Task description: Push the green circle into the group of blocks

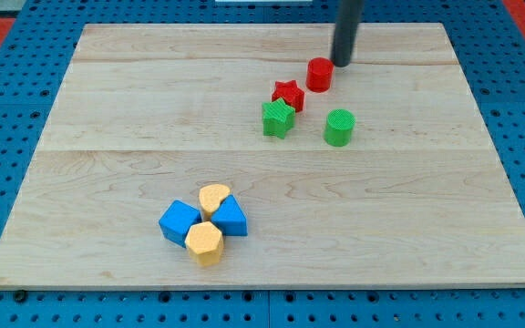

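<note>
The green circle [339, 127] stands right of the board's middle, apart from the other blocks. To its left is a green star [278, 118], touching a red star [288, 94] above it. A red circle [319, 75] sits up and right of the red star. My tip [343, 63] is near the view's top, just right of the red circle and above the green circle. A group of several blocks lies at the lower left: a blue cube [180, 221], a blue triangle [231, 218], a yellow heart [213, 198] and a yellow hexagon [204, 242].
The wooden board [108, 109] lies on a blue pegboard [7, 137] that surrounds it on all sides. Red patches show at the view's top corners.
</note>
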Controlling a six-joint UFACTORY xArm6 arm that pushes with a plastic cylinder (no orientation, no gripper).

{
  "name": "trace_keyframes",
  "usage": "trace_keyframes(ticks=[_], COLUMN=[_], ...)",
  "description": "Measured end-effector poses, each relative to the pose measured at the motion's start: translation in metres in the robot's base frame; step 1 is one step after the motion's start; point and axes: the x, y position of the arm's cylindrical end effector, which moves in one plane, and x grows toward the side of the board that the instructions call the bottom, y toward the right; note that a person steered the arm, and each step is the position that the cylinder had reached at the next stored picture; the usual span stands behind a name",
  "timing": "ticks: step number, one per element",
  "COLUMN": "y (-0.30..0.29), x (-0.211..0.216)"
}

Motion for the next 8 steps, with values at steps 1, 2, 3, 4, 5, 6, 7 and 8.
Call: trace_keyframes(ticks=[1,2,3,4,5,6,7,8], y=[-0.06,-0.104,-0.105,-0.161,-0.175,-0.145,-0.113,-0.075], x=[0.029,0.045,0.032,0.042,0.091,0.117,0.14,0.143])
